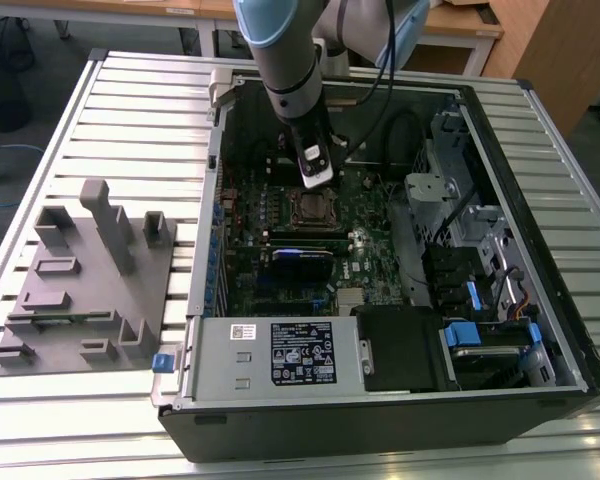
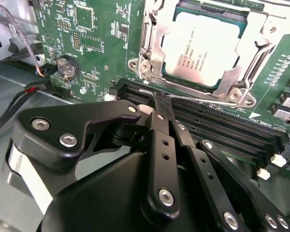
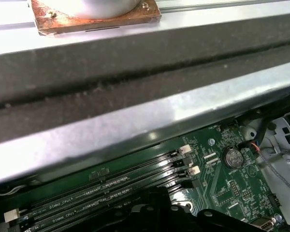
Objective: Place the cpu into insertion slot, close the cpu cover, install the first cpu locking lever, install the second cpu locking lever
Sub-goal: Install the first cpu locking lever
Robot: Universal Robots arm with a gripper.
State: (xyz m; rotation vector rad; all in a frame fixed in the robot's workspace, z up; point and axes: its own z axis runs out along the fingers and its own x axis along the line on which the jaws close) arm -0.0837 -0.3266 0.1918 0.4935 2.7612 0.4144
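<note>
**Gripper.** The gripper (image 2: 157,104) has its fingers drawn together. Its tip rests at or just against a thin silver locking lever (image 2: 198,99), which runs along the edge of the insertion slot (image 1: 315,211) that faces the memory slots (image 2: 217,125). I cannot tell whether the tip pinches the wire or only presses on it. In the exterior view the gripper hangs just beside the insertion slot.

**Task items.** The cpu (image 2: 203,48) lies flat inside the insertion slot. The cpu cover (image 2: 152,48) is down over it, framing the chip on all sides. I cannot tell whether the lever's free end is hooked under its catch.

**Surroundings.** The memory slots lie just beside the insertion slot, under the gripper. The green circuit board (image 2: 96,43) surrounds the slot, and a coin cell (image 2: 67,67) sits well apart from it.

**Risks, as judged.**
- The lever is a thin, springy wire. A tip set off-centre could slide off it and strike the memory slots or the board beside the insertion slot.
- If the lever misses its catch, it may spring up and leave the cover unclamped.
- Sideways force on the lever could twist the cover against the chip.
</note>
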